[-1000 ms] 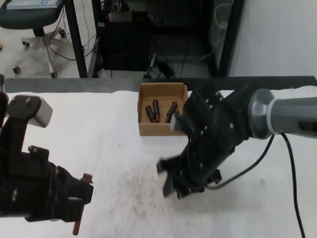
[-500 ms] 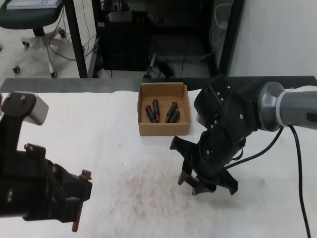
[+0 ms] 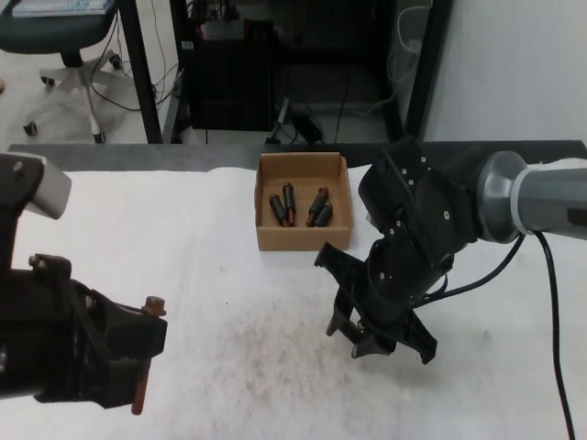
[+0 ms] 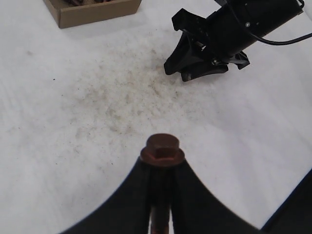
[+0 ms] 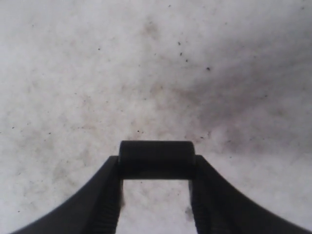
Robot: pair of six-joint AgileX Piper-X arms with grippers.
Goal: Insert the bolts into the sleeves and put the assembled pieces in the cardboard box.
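A bolt (image 4: 162,149) is gripped by the left pincer (image 4: 162,168), well apart from the box (image 3: 303,240), on its near left. A sleeve (image 5: 156,159) is clamped endwise in the right pincer (image 5: 156,170), near the box's front right corner. Assembled pieces (image 3: 298,206) lie inside the box.

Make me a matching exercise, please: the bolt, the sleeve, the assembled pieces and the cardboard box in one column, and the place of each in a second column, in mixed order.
Column one
1. bolt
2. sleeve
3. assembled pieces
4. cardboard box

Column two
A. standing on the white bench, at its far side
B. held in the right arm's jaws
C. lying inside the box
D. held in the left arm's jaws

Pairs: 1-D, 2-B, 3-C, 4-A
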